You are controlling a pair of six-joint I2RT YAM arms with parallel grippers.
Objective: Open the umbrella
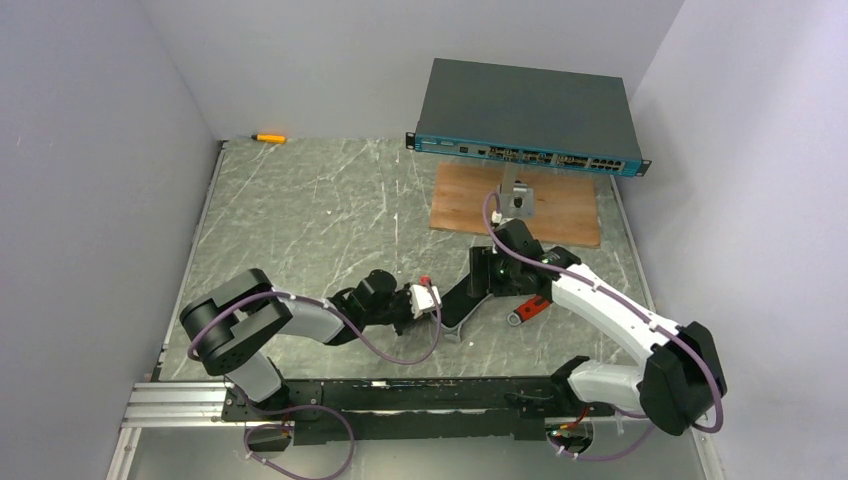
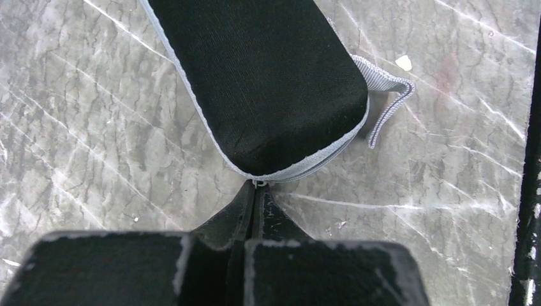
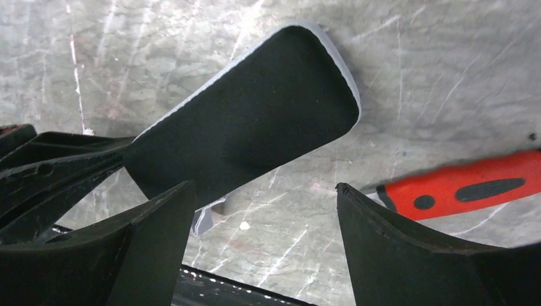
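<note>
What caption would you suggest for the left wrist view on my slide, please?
Left gripper closed at the zip end of the black-sleeved umbrella, grey strap alongside, on the marbled table.

Two arms stand at the near edge of the one marbled surface (image 1: 300, 210), the left arm (image 1: 300, 320) and the right arm (image 1: 610, 305). Each carries one pincer, the left pincer (image 2: 255, 191) and the right pincer (image 3: 263, 191), making two. There is one each of the rest: umbrella (image 1: 462, 302) in black fabric, grey strap loop (image 2: 389, 95), red-handled tool (image 1: 530, 308), wooden board (image 1: 470, 205), teal-fronted flat box (image 1: 530, 110), small grey block (image 1: 518, 197) and orange pen (image 1: 268, 137)
</note>
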